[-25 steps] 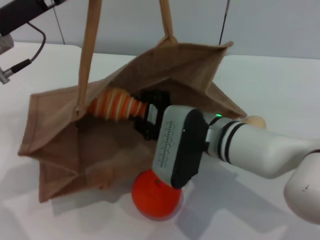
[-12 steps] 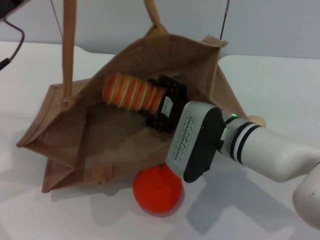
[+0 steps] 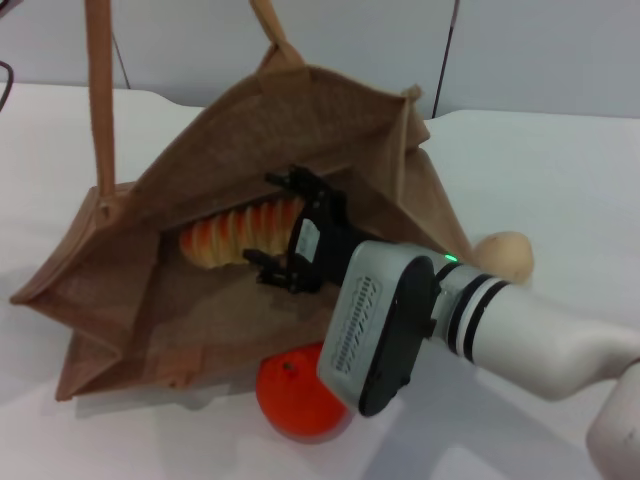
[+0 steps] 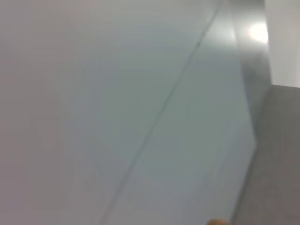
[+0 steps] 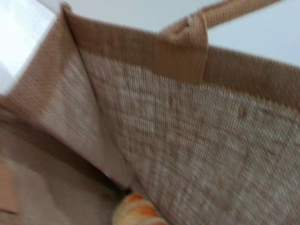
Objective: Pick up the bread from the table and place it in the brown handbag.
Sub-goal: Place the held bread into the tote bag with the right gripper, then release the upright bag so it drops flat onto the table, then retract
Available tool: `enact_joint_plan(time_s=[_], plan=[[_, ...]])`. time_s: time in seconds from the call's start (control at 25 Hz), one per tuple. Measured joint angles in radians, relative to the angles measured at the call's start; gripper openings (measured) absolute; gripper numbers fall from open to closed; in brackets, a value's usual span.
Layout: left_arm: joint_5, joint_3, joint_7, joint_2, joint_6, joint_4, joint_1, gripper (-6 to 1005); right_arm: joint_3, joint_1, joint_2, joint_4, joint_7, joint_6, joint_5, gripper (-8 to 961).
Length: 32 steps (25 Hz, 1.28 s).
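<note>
The brown handbag [image 3: 270, 120] lies on the white table [image 3: 560, 170] with its mouth held open and facing me. The two ends of one handle rise out of the top of the head view. My right gripper [image 3: 285, 228] reaches into the mouth and is open around one end of the bread [image 3: 235, 235]. The striped loaf lies inside against the bag's inner wall. The right wrist view shows the woven inner wall [image 5: 187, 131] close up and the bread's end [image 5: 136, 213]. My left gripper is out of view; its wrist view shows only a wall.
An orange [image 3: 295, 395] sits on the table touching the bag's front edge, under my right wrist. A small pale beige lump [image 3: 505, 255] lies to the right, behind my right forearm [image 3: 520, 330]. White tabletop extends to the right and far side.
My right gripper has opened and let go of the bread inside the bag. The handle and the bag's mouth have shifted left and opened wider.
</note>
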Motion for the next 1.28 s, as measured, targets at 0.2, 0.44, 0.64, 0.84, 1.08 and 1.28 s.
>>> enact_joint_plan(time_s=[0.2,0.44,0.64,0.84,1.08,1.28], plan=[[-0.016,-0.001,0.012,-0.007,-0.105,0.000,0.021,290,-0.014,-0.082,-0.007,-0.077,-0.002,0.076,-0.074,902],[-0.049,-0.003,0.063,-0.020,-0.235,0.007,0.049,296,-0.007,-0.189,-0.014,-0.119,-0.002,0.250,-0.125,902],[-0.095,-0.002,0.161,-0.053,-0.324,0.007,0.065,300,-0.011,-0.246,-0.014,-0.036,0.007,0.529,-0.114,902],[-0.098,-0.001,0.278,-0.100,-0.465,0.008,0.057,305,-0.036,-0.260,-0.006,0.101,0.096,0.835,-0.040,902],[-0.104,0.006,0.495,-0.115,-0.566,0.096,0.049,311,-0.043,-0.257,-0.006,0.230,0.317,1.020,0.047,902],[-0.086,0.005,0.709,-0.117,-0.562,0.190,0.049,481,-0.043,-0.254,-0.006,0.301,0.423,1.071,0.098,902]])
